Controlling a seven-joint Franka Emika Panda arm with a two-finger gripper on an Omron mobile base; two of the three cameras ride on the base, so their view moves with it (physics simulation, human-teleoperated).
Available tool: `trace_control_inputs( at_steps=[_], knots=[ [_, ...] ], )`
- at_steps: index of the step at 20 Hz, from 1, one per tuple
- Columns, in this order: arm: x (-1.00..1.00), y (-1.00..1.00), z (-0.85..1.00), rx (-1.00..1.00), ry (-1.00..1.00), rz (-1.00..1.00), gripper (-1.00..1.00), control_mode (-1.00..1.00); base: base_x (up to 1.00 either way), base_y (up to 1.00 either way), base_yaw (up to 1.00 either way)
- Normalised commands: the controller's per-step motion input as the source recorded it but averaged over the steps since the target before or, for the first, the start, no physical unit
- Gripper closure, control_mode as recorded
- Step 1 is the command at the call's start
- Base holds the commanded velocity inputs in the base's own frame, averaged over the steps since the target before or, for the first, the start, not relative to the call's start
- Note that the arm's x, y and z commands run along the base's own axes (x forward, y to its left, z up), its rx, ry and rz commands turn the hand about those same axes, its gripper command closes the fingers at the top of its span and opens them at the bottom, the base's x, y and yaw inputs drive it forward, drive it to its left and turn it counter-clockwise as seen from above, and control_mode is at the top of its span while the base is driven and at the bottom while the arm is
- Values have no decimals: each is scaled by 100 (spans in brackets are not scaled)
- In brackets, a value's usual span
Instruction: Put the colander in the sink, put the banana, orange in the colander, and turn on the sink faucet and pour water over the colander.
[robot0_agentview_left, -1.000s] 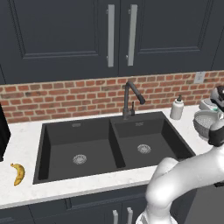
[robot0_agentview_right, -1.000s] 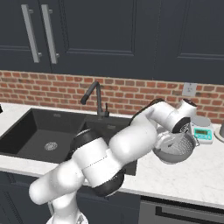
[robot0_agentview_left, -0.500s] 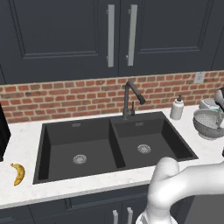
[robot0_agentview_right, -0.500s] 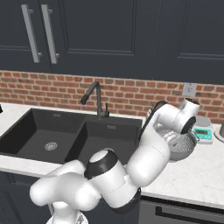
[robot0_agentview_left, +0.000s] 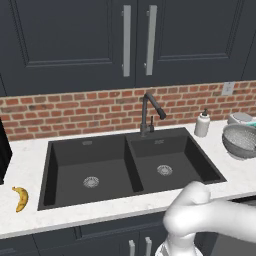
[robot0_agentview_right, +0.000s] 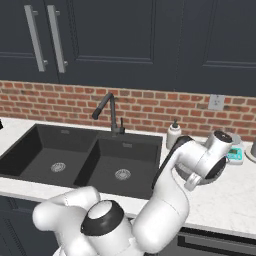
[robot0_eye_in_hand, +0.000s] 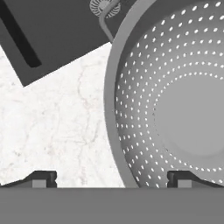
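My wide-open gripper (robot0_eye_in_hand: 111, 179) straddled the perforated silvery metal colander's (robot0_eye_in_hand: 175, 96) rim.
Left base camera alone caught the curved yellow banana (robot0_agentview_left: 21, 198).

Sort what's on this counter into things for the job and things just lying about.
For the job: colander, sink, faucet, banana.
Lying about: soap bottle, small scale behind the colander, wall outlet.
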Motion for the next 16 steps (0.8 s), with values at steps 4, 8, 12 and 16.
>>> trace_control_inputs(
  at_steps=[4,8,12,16],
  knots=[
    [0,23,-66,-24,-36,11,100,-100,0,0,0],
    [2,15,-64,-23,-36,13,100,-100,0,0,0],
    [1,0,-56,-15,-34,13,100,-100,0,0,0],
    [13,0,-40,-11,-25,14,100,-100,0,0,0]
  ],
)
